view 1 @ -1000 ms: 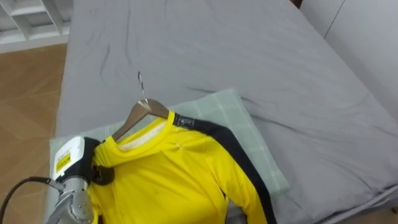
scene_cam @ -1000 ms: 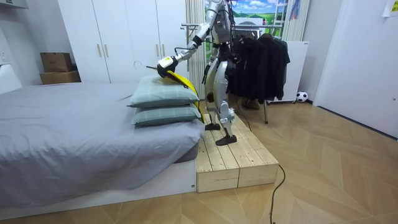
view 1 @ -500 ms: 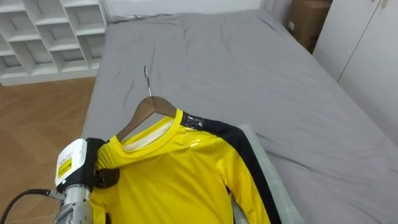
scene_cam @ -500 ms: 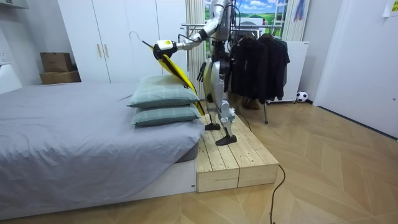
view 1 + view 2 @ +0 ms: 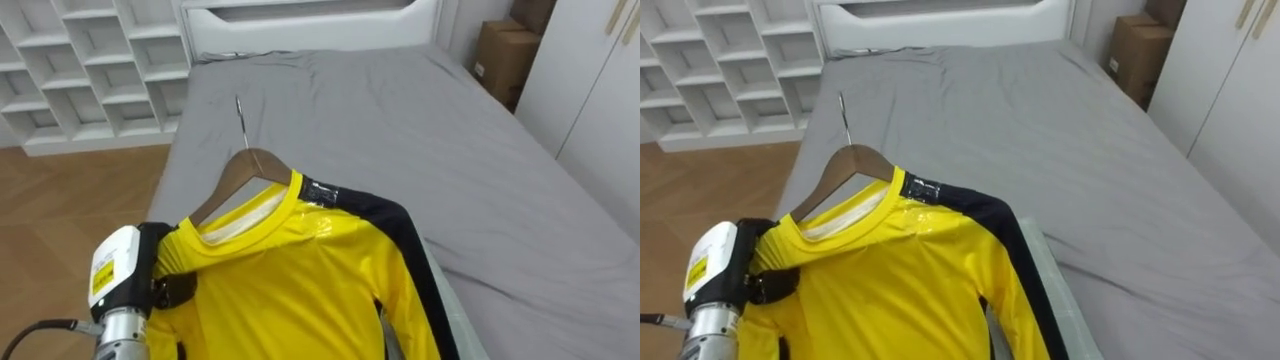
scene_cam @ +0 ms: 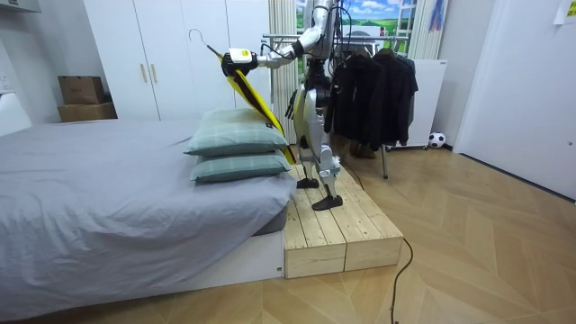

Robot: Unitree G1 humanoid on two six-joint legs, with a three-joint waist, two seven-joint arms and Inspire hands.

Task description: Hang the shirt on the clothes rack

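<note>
Left eye view: at lower left the left hand has its fingers clamped on the shoulder of a yellow shirt. The shirt sits on a wooden hanger, held above a grey bed. White shelves stand upper left, a box upper right.

Room view: the robot stands on a wooden platform beside the bed's stacked pillows. A rack of dark clothes is behind it. The shirt is held high, upper centre.
</note>
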